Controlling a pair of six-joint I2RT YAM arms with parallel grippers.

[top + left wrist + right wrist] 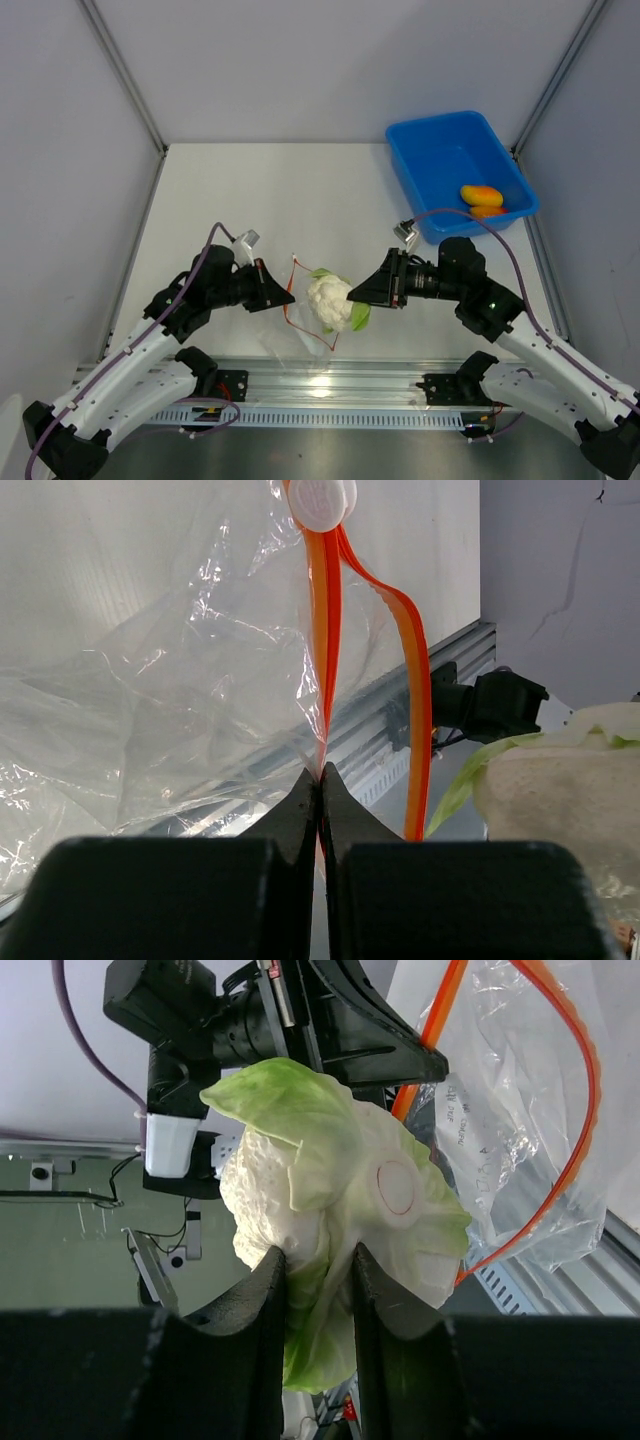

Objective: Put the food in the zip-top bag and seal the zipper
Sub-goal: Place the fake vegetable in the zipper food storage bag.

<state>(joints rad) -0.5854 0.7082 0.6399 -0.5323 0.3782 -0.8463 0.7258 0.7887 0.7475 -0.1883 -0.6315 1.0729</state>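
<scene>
Two robot arms bring a toy cauliflower to the mouth of a clear bag above a white counter (pixel 230 190).

A blue bin (pixel 440 160) stands at the counter's far right corner, close behind the right arm. The crinkly clear bag (pixel 300 338) hangs from the left hand (pixel 288 292), whose fingers are pinched tight together on the orange zipper (pixel 322 630) at the bag's edge. The mouth gapes, its two strips spread apart. The cauliflower (pixel 328 300) sits just beside that opening, between the two hands. The right hand (pixel 352 293) is clamped on its green leaves. Whether it has crossed the rim cannot be told. A yellow-orange piece (pixel 481 195) and a red-orange piece (pixel 488 211) lie touching in the bin.
</scene>
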